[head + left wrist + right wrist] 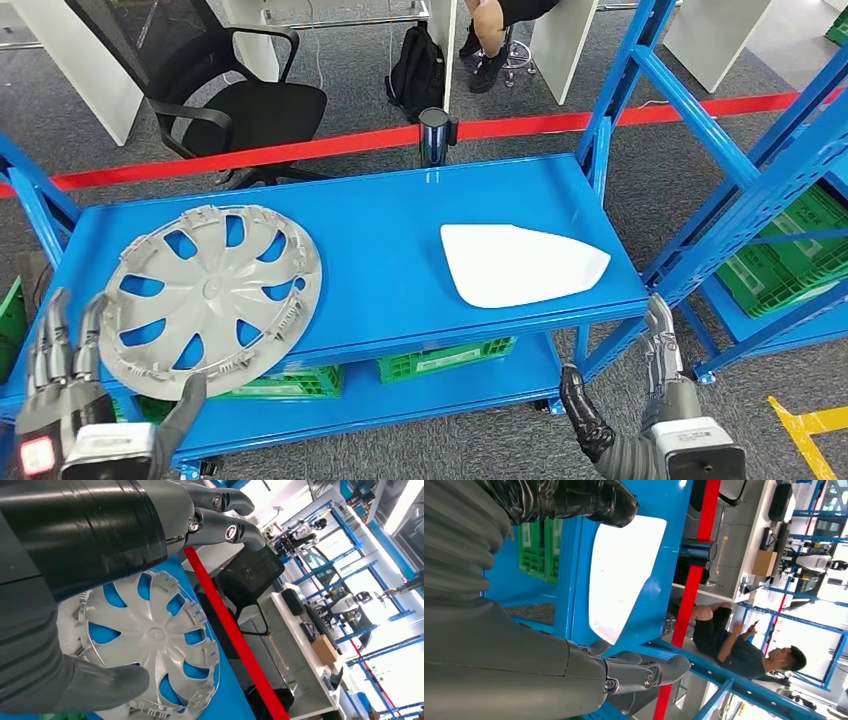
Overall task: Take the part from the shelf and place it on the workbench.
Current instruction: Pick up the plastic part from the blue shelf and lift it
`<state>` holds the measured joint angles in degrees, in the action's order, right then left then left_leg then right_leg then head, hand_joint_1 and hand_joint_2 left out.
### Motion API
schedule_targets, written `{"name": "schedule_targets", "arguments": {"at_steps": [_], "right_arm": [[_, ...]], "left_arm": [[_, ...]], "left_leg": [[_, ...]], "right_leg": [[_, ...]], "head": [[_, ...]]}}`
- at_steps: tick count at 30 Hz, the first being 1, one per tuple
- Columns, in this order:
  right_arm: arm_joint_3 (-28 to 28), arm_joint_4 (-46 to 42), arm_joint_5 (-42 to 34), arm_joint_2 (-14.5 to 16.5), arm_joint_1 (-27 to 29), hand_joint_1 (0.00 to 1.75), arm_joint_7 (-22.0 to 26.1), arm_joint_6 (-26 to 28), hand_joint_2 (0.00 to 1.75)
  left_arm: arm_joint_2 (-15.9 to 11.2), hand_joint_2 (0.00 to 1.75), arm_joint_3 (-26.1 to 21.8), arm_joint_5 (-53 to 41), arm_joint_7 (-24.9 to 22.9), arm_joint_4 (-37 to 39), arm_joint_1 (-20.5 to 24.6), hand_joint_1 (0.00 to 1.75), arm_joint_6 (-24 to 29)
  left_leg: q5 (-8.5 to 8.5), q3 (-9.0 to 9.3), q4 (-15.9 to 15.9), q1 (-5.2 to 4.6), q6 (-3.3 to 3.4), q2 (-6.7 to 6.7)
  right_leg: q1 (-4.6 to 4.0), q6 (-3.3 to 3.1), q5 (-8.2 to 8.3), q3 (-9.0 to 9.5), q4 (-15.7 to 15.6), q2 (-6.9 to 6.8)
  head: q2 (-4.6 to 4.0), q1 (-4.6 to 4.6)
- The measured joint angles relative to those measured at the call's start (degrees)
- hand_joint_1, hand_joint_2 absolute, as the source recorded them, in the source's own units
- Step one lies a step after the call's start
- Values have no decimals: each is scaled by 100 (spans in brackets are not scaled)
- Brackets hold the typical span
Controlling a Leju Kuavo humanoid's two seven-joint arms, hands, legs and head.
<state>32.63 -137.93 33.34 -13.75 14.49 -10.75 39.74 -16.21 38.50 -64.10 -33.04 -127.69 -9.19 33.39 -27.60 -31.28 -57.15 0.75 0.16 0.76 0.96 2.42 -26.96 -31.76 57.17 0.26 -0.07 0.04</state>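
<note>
Head view: grey hubcap flat on blue shelf, left end, overhanging front edge; white panel flat at right end. Left hand below hubcap's edge, fingers spread, holding nothing. Right hand below shelf front, fingers apart, holding nothing.

Left wrist view: hubcap between thumb and fingers, contact unclear.

Right wrist view: white panel beyond open fingers; seated person behind red barrier tape.

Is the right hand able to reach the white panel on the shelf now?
Probably yes. The right hand, open, is just below the shelf's front edge, and the white panel lies near that edge with nothing between them.
</note>
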Motion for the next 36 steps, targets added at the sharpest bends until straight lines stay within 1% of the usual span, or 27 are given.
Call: {"name": "schedule_targets", "arguments": {"at_steps": [5, 10, 15, 17, 21, 24, 32, 36], "right_arm": [[36, 17, 8, -1, -65, 0, -17, -2, 175], [159, 56, 122, -4, -270, 0, -203, -2, 175], [284, 88, 227, -4, -429, 0, -257, -2, 175], [312, 110, 155, -4, -480, 0, -233, -2, 175], [373, 169, -69, -61, -659, 0, -241, -2, 175], [401, 207, -172, -127, -771, 0, -285, -2, 175], [486, 318, -267, -198, -963, 0, -315, -2, 175], [541, 360, -325, -202, -1043, 0, -314, -3, 175]], "left_arm": [[-1, 175, 19, -86, -49, 92, 31, 0, -56], [1, 175, 28, -68, -171, 411, 159, 0, -334], [3, 175, 74, 256, -180, 782, 346, 0, -739], [4, 175, 130, 402, -170, 920, 442, 0, -977], [21, 175, 237, 369, -166, 1139, 643, 0, -1500], [49, 175, 299, 431, -178, 1264, 725, 0, -1759], [110, 175, 437, 724, -172, 1705, 856, 0, -1851], [117, 175, 503, 929, -185, 1902, 904, 0, -1999]], "left_leg": [[0, -1, 0, 0, 0, 0], [0, -1, 0, 0, 0, 0], [2, -1, 0, 0, 1, 0], [2, -1, 0, 0, 2, 0], [2, -1, 0, 0, 2, -1], [2, -2, -1, 0, 2, -1], [1, -3, 0, 0, 2, -1], [1, -3, 0, 0, 2, -1]], "right_leg": [[0, 0, 0, -1, 0, 1], [0, 0, 0, -1, -2, 1], [0, 3, 2, 0, -1, 0], [0, 3, 3, 0, -1, 0], [0, 4, 3, 0, -2, 1], [0, 4, 3, -1, -3, 1], [0, 4, 3, -2, -4, 1], [0, 4, 3, -1, -4, 1]], "head": [[0, -3], [0, -4], [0, -2], [0, -2], [0, 0], [0, 2], [0, 0], [0, -1]]}}
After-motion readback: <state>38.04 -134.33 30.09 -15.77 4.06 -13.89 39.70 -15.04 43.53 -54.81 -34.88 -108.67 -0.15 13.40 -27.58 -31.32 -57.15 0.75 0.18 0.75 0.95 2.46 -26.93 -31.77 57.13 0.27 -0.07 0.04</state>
